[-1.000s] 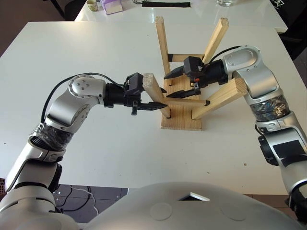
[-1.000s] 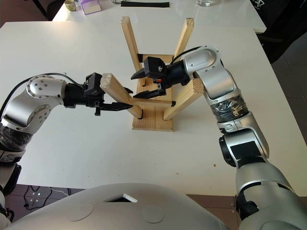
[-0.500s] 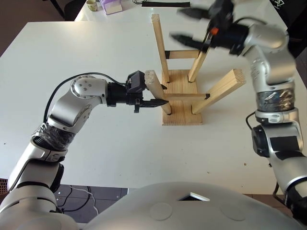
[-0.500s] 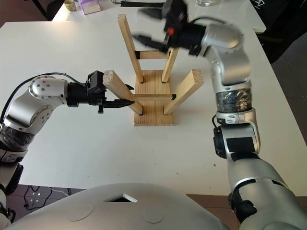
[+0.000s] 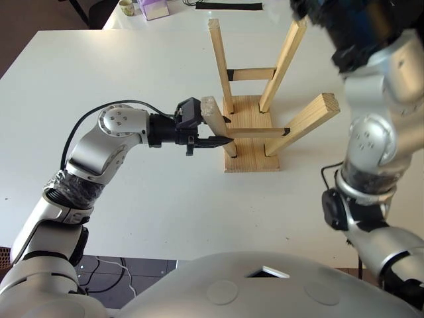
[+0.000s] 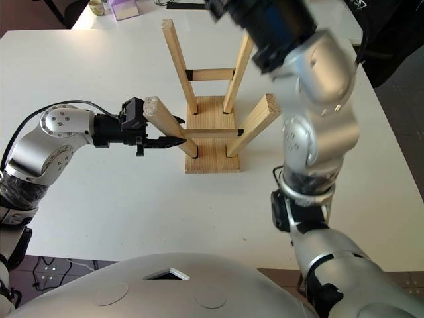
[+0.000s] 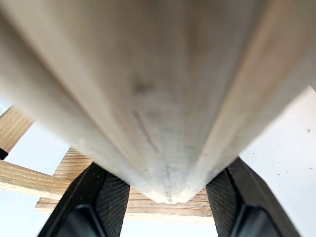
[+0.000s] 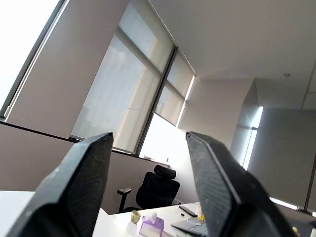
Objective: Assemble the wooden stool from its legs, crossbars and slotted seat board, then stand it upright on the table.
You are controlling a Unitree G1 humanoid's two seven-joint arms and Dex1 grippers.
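Observation:
The wooden stool stands upside down on the white table, its slotted seat board (image 5: 250, 154) flat and four legs pointing up. The two far legs (image 5: 221, 66) are joined by a crossbar (image 5: 252, 73). Another crossbar (image 5: 255, 132) links the near-left leg (image 5: 213, 119) and the near-right leg (image 5: 303, 122), which both splay outward. My left gripper (image 5: 213, 141) is shut on the near-left leg, which sits between its two fingers (image 7: 98, 197). My right arm (image 5: 374, 99) is raised high over the stool's right side. My right gripper (image 8: 148, 197) is open, empty, and faces the room.
A second white table (image 5: 278, 16) adjoins the far edge, carrying a small cup (image 5: 127, 8), a purple box (image 5: 156, 8) and a flat black item (image 5: 228, 6). Bare table surface (image 5: 99, 73) lies left of and in front of the stool.
My right gripper left the stool's near crossbar, opened and swung up above the far legs and higher. The stool settled flat on its seat. My left gripper kept its hold.

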